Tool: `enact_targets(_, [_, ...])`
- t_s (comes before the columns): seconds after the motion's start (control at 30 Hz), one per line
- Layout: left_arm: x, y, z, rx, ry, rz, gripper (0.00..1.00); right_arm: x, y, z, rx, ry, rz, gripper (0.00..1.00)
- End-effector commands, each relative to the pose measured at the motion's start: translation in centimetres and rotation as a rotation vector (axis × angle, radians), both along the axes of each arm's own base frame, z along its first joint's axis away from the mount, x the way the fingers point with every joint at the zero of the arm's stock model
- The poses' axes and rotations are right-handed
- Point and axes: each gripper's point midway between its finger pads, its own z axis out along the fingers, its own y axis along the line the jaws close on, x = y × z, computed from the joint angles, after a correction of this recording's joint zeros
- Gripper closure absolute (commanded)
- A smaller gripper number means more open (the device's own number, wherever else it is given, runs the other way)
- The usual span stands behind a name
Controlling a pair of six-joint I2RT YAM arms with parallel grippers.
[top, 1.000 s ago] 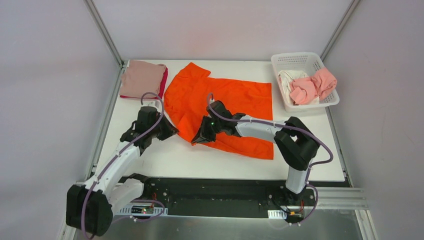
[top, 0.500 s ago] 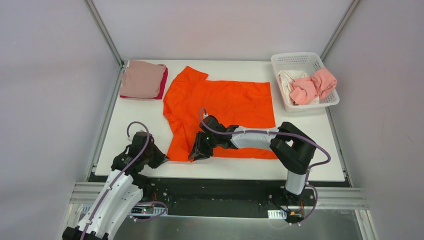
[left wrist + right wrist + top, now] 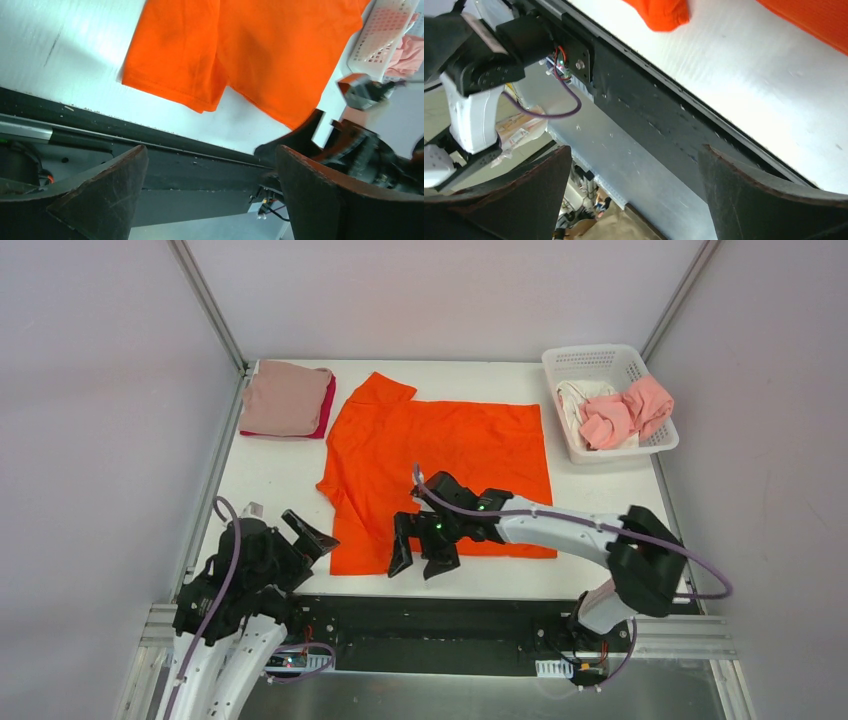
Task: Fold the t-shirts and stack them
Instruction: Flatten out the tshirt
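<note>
The bright orange t-shirt (image 3: 440, 465) lies spread out flat on the white table (image 3: 270, 490), one sleeve near the front edge. My right gripper (image 3: 420, 560) hovers open over the shirt's near side with nothing between its fingers. My left gripper (image 3: 305, 543) is open and empty at the table's front left edge, just left of the shirt's near corner. In the left wrist view the orange shirt (image 3: 250, 45) lies beyond the wide-apart fingers (image 3: 95, 200). The right wrist view shows an orange shirt corner (image 3: 664, 12) above the table's front rail, with the gripper (image 3: 634, 195) open.
A folded dusty pink shirt (image 3: 283, 395) rests on a crimson one (image 3: 327, 412) at the back left corner. The white lattice basket (image 3: 600, 358) at the back right holds a salmon pink shirt (image 3: 630, 410) and white cloth (image 3: 573, 400). Frame posts stand at both back corners.
Both grippers pulled toward the near edge, dragging the orange shirt's folded-over part out flat. They then opened and let go of the cloth, and the left arm drew back to the front left.
</note>
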Motion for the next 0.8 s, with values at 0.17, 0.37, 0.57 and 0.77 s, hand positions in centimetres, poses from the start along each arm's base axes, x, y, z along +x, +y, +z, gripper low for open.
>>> enact_targets(0.17, [5.6, -3.0, 2.7, -0.035, -0.092, -0.117, 0.01, 10.8, -10.9, 1.7, -0.193, -0.342, -0.355, 0.01])
enact_targets(0.37, [15.6, -7.1, 3.7, 0.014, -0.150, -0.281, 0.01, 21.2, -18.7, 0.6, -0.424, -0.507, -0.648, 0.01])
enact_targets(0.57, [26.8, -6.8, -2.2, 0.293, -0.034, -0.310, 0.01, 29.0, -22.2, -1.3, -0.504, -0.541, -0.760, 0.01])
enact_targets(0.77, [33.9, -6.2, -7.7, 0.313, 0.070, -0.337, 0.01, 33.5, -23.3, -4.6, -0.574, -0.504, -0.706, 0.01])
